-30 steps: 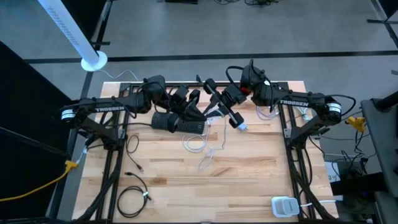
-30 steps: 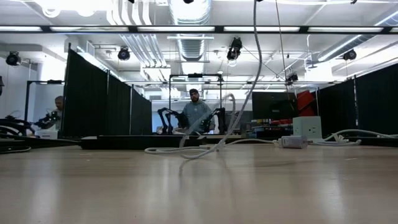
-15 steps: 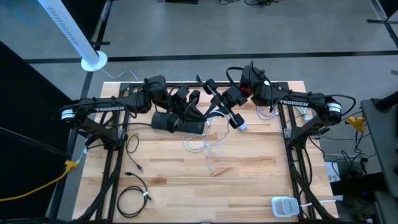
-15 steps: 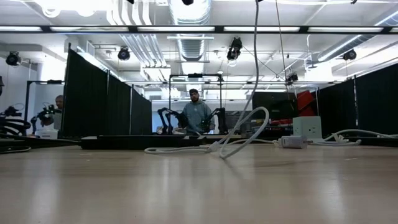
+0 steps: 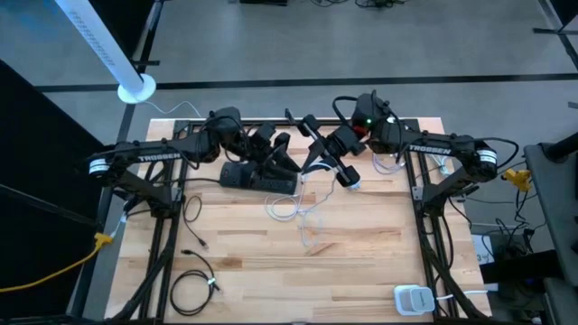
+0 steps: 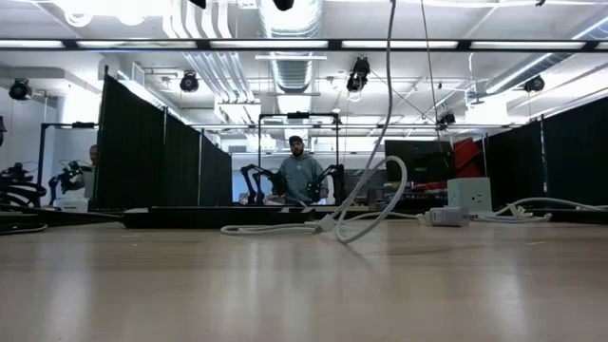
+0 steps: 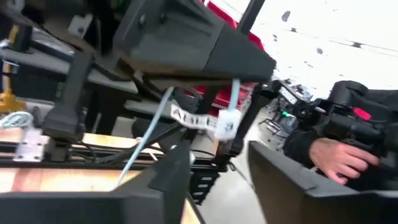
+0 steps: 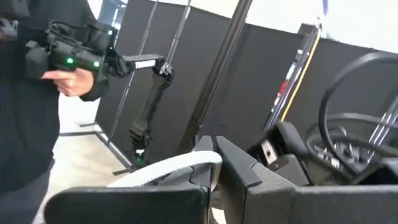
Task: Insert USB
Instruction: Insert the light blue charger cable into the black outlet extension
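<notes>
Since the right gripper [image 5: 350, 181] is clamped on the white cable [image 8: 168, 169] with its plug end raised over the table [image 5: 361, 262], I'd line the plug up square with the black power strip [image 5: 259, 179] before pushing, no forcing. Left gripper [image 7: 214, 165] hangs by the strip, jaws parted, nothing in them. Arms both say TROSSEN; a white tag in the left wrist view is blurry but partly readable.

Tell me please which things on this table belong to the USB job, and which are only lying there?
For the job:
- white cable, held by the shut right gripper
- black power strip, under the left gripper, whose fingers stand apart

Lying about:
- black cable coil, near edge
- small black cable, left side
- white adapter, near right corner
</notes>
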